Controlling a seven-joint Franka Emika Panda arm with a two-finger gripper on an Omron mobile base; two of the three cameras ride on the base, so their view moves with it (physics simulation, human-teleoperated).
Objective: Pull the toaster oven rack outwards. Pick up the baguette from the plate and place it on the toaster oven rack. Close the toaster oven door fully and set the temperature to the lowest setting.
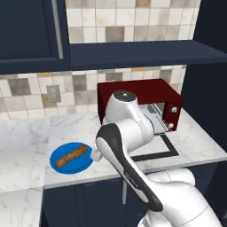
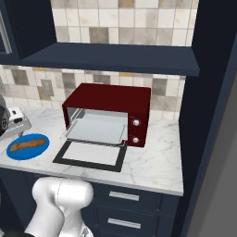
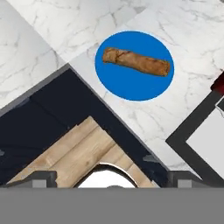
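One Baguette on the Plate, Oven Open

Toaster oven [image 2: 109, 113] stands on the marble counter [image 2: 157, 162] with the toaster oven door [image 2: 91, 154] folded flat in front of it and the toaster oven rack [image 2: 97, 131] drawn partly out over the door. To the oven's left, near the counter edge, the plate [image 3: 134, 65] carries the baguette [image 3: 136, 61]. The gripper [image 2: 16, 121] hovers high in front of the plate, fingers spread wide, holding nothing.

In the left base view the arm hides most of the toaster oven [image 1: 146, 91] front. In the hand view the toaster oven door [image 3: 205, 135] is cut by the right edge.
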